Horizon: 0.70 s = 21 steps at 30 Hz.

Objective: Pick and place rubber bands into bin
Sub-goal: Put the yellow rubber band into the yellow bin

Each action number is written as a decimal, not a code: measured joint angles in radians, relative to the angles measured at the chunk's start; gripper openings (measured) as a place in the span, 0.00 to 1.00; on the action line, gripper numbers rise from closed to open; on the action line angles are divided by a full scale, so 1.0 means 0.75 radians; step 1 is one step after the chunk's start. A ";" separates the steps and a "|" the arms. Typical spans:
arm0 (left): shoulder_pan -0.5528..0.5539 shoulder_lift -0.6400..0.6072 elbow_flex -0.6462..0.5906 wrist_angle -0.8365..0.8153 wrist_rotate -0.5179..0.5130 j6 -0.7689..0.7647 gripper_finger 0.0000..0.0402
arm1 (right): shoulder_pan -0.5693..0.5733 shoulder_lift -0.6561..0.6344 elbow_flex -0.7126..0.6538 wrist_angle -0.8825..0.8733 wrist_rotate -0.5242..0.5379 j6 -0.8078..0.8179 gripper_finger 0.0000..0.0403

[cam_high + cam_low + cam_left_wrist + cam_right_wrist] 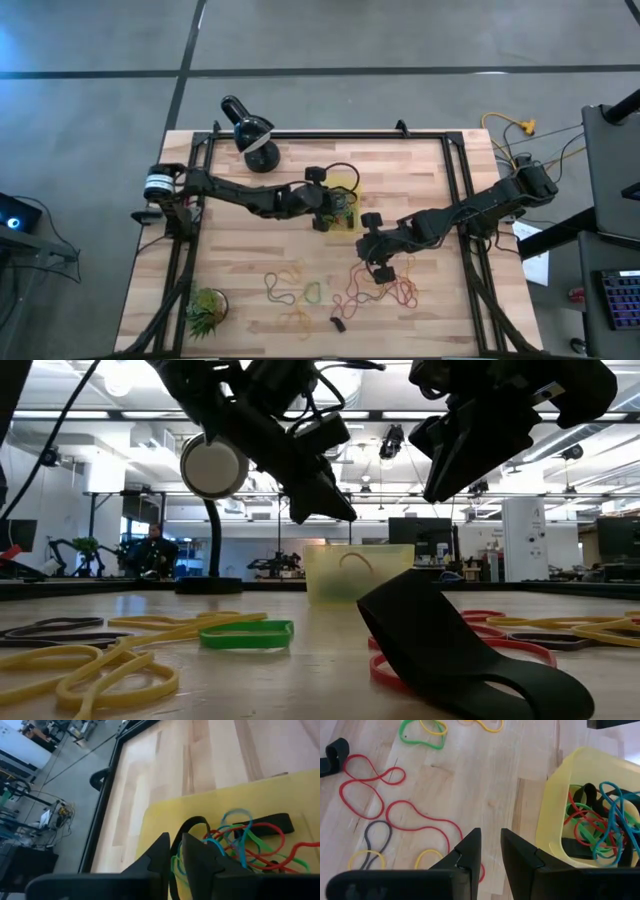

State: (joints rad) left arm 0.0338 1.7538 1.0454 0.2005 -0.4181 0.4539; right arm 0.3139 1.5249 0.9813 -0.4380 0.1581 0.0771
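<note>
Bin (pixel 555 795) bright yellow, translucent; inside it rubber bands (pixel 600 820) red, green, light blue, black. Beside bin, on pale wood-plank table (pixel 250 250) with black frame: loose bands red, yellow, orange, green, grey-black (pixel 375 837), one wide black (pixel 450 640). Lamp (pixel 250 130) beyond bin black, white face. Plant (pixel 205 312) green. Both arms dark.

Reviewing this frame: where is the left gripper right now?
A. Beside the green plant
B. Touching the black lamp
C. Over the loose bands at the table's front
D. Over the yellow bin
D: in the high view the left gripper sits at the bin, and its wrist view looks at a slant across the bin with bands piled inside.
</note>
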 joint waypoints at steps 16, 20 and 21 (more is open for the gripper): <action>-0.181 -0.136 -0.009 -0.298 -0.007 -0.307 0.15 | 0.003 0.027 -0.176 0.124 -0.057 0.177 0.17; -0.301 -0.163 -0.021 -0.362 -0.007 -0.354 0.15 | 0.003 0.057 -0.216 0.202 -0.141 0.132 0.17; -0.333 -0.168 -0.025 -0.364 -0.007 -0.355 0.15 | 0.003 0.062 -0.218 0.213 -0.156 0.122 0.17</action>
State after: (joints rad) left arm -0.2161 1.6281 1.0265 -0.0726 -0.4236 0.1879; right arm 0.3164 1.5712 0.8176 -0.2780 0.0409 0.1683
